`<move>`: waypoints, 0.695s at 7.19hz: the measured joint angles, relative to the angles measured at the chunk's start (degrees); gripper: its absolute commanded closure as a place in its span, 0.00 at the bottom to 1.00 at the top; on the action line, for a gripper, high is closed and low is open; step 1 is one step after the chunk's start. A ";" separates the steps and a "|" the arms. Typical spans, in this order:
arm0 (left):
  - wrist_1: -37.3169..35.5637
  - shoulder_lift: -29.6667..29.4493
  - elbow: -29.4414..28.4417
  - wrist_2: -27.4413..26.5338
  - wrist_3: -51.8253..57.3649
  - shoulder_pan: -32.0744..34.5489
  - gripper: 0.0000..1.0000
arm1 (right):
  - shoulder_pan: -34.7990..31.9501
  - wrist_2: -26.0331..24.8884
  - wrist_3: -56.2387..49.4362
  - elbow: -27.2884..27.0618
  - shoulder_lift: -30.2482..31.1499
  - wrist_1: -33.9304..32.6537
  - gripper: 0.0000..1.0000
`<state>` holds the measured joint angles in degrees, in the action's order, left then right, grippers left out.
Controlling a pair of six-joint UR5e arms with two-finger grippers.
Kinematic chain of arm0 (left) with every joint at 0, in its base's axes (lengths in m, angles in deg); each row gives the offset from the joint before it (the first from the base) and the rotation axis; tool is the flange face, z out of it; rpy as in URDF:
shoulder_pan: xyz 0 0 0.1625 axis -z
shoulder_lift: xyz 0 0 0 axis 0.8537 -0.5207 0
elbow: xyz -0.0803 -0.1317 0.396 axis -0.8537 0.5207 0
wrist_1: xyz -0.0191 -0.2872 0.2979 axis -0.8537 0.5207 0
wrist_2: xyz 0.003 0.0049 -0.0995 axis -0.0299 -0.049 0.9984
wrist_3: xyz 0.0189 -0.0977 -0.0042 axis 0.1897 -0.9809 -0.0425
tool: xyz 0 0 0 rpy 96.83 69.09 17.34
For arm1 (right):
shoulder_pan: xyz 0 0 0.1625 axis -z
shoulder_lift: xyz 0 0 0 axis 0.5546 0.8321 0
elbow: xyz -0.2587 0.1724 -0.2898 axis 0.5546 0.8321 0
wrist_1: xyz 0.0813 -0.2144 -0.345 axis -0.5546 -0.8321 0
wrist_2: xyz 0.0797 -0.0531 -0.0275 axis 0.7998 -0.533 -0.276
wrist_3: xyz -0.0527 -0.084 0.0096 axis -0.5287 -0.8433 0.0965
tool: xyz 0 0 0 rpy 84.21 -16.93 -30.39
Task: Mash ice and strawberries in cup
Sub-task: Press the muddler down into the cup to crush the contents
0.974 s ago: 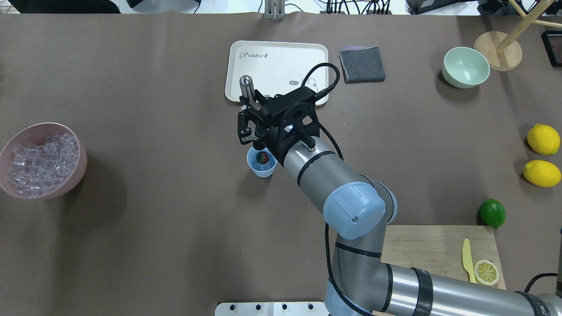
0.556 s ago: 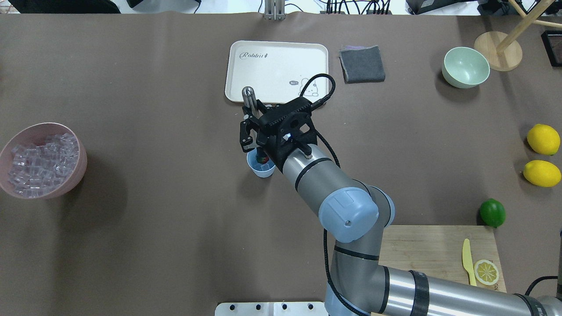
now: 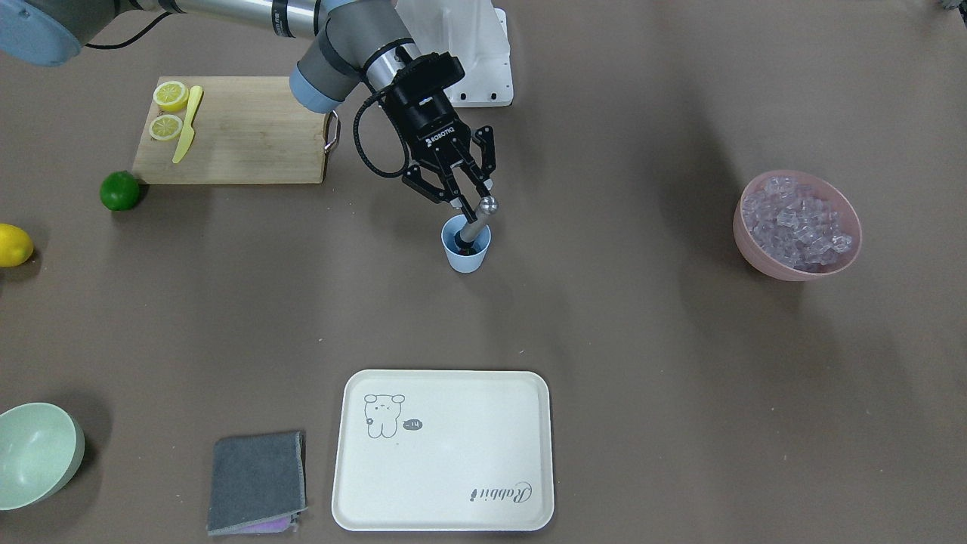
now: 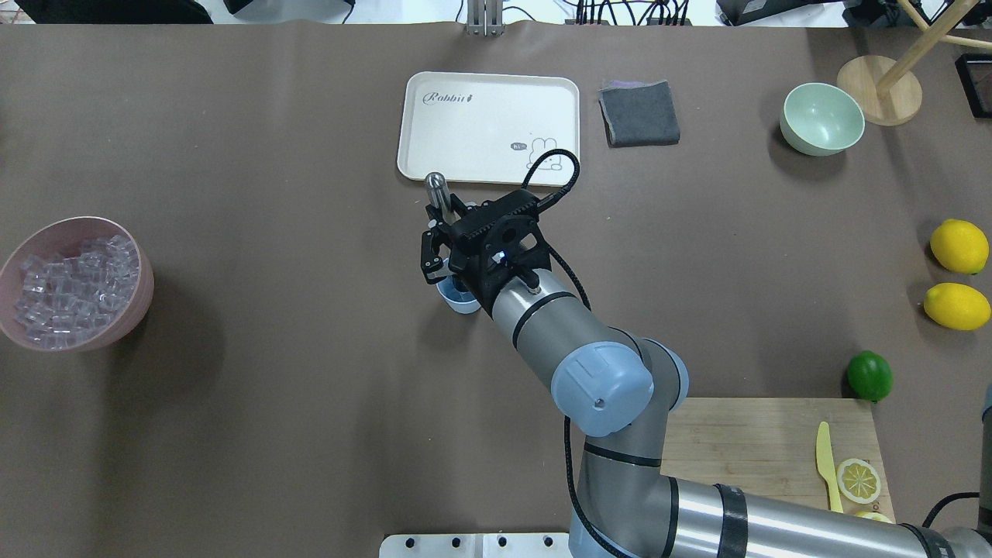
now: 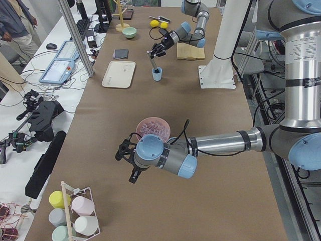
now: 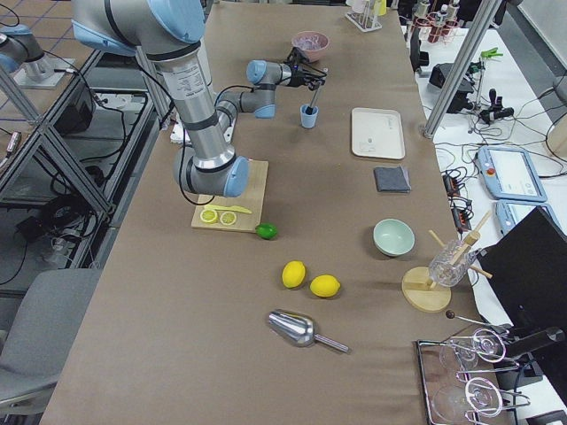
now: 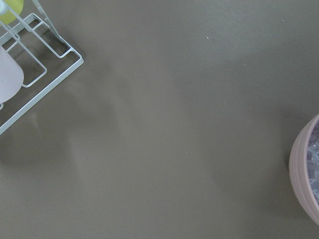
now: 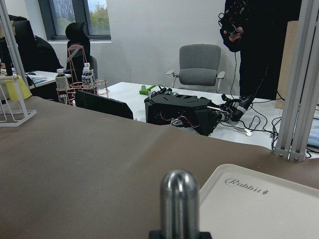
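A brown-covered table (image 4: pixel 271 434) fills the scene. Near its middle the cup (image 3: pixel 467 259) stands upright, on the robot's side of a cream tray (image 4: pixel 488 101) and apart from it. The right hand (image 3: pixel 470 198) hangs tilted just above the cup, its fingers drawn in narrow on the shaft of a steel muddler (image 3: pixel 477 221). The muddler leans, with its rounded top out past the fingers toward the tray and its lower end down inside the cup. What lies in the cup is hidden by the muddler and the hand.

The ice (image 3: pixel 793 219) is heaped in a pink bowl (image 3: pixel 778 266), well off toward the robot's left end of the table. The left hand (image 5: pixel 123 150) shows only in the left side view, high over the table near the pink bowl. It is wide open.

Toward the right end are a grey cloth (image 4: pixel 639 115), a green bowl (image 4: pixel 821 120), two lemons (image 4: pixel 959 246) and a lime (image 4: pixel 869 375). A board (image 4: pixel 744 442) there carries a yellow knife (image 4: pixel 826 457) and lemon slices (image 3: pixel 171 94).
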<state>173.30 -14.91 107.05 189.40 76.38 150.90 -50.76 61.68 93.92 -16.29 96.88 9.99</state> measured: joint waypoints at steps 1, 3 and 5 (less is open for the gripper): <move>0.01 -0.02 -0.02 0.00 0.01 0.00 0.03 | 0.29 -0.28 0.09 0.31 -0.06 0.02 1.00; 0.06 -0.04 -0.02 0.00 0.07 0.00 0.03 | 0.71 -0.75 0.13 0.26 -0.03 0.05 1.00; 0.07 -0.04 0.10 0.00 0.07 0.00 0.03 | -0.34 0.74 -0.13 -1.29 0.19 0.01 1.00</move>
<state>173.38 -14.95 107.14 189.40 76.45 150.90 -51.10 62.43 93.79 -17.59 97.07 10.00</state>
